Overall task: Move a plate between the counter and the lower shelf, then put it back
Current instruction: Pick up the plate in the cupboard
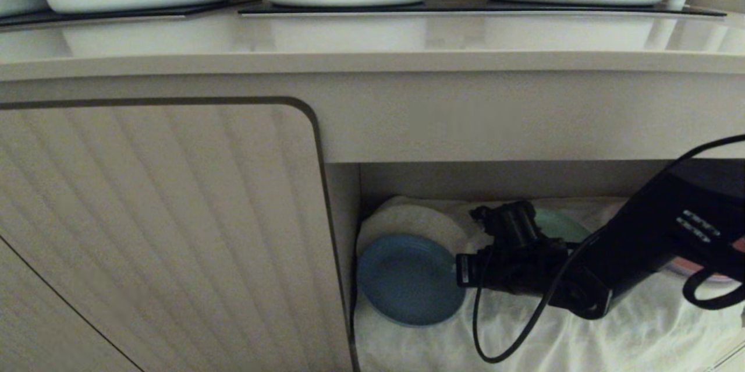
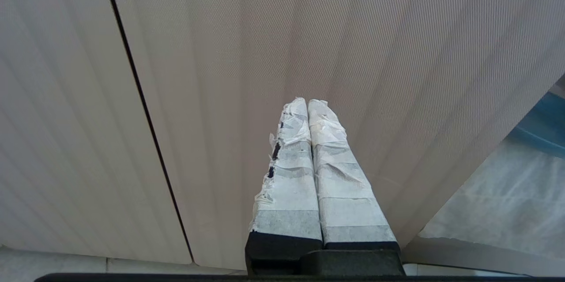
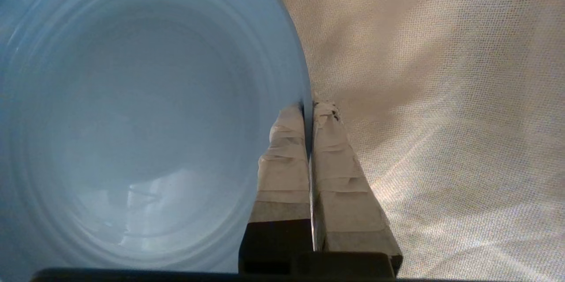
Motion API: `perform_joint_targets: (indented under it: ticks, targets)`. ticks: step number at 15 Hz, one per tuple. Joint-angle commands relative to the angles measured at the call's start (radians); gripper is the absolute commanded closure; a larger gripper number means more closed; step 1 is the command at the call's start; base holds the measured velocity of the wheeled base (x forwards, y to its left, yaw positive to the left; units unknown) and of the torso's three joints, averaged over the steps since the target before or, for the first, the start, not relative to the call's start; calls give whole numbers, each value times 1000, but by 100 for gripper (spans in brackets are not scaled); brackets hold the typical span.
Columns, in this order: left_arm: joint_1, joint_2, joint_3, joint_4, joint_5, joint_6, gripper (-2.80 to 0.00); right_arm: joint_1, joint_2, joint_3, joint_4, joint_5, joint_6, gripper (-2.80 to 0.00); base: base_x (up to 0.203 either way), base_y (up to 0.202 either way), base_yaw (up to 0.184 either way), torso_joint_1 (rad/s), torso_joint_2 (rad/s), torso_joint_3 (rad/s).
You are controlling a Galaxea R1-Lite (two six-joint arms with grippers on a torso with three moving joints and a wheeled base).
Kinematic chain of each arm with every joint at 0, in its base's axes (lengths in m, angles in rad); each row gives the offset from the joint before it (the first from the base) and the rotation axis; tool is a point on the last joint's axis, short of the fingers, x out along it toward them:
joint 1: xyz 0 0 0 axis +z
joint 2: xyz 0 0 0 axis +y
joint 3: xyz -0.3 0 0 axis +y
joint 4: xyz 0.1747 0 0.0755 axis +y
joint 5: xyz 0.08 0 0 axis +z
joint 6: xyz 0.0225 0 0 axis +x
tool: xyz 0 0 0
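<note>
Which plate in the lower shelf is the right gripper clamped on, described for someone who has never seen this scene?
Below the beige counter lies the lower shelf, an open niche floored with wrinkled white cloth. At its left end lies the plate, its right rim pinched by the shut right gripper. It is small and light blue, unlike the green plate farther right.

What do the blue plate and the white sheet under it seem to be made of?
The blue plate: probably glazed ceramic or hard plastic, smooth with a soft sheen and faint rings. The white sheet: woven cloth, matte, with visible weave and wrinkles.
</note>
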Motion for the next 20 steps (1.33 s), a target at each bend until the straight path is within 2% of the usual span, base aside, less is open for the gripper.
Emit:
perform_joint_targets:
  ticks: [1,6,12,16,20]
  targets:
    - [0,0,0,0,1,0,0,1,-6,2,-3,0,2,0,0,0,0,0,0,0]
    - [0,0,0,0,1,-1,0,-1,-36,49,-5,-5,1,0,0,0,0,0,0,0]
    - [0,0,0,0,1,-1,0,-6,-76,73,-3,-58,4,0,0,0,0,0,0,0]
    - [0,0,-1,0,1,-1,0,-7,-99,93,-3,-85,45,0,0,0,0,0,0,0]
    - [0,0,0,0,1,-1,0,-14,-136,120,0,-93,46,0,0,0,0,0,0,0]
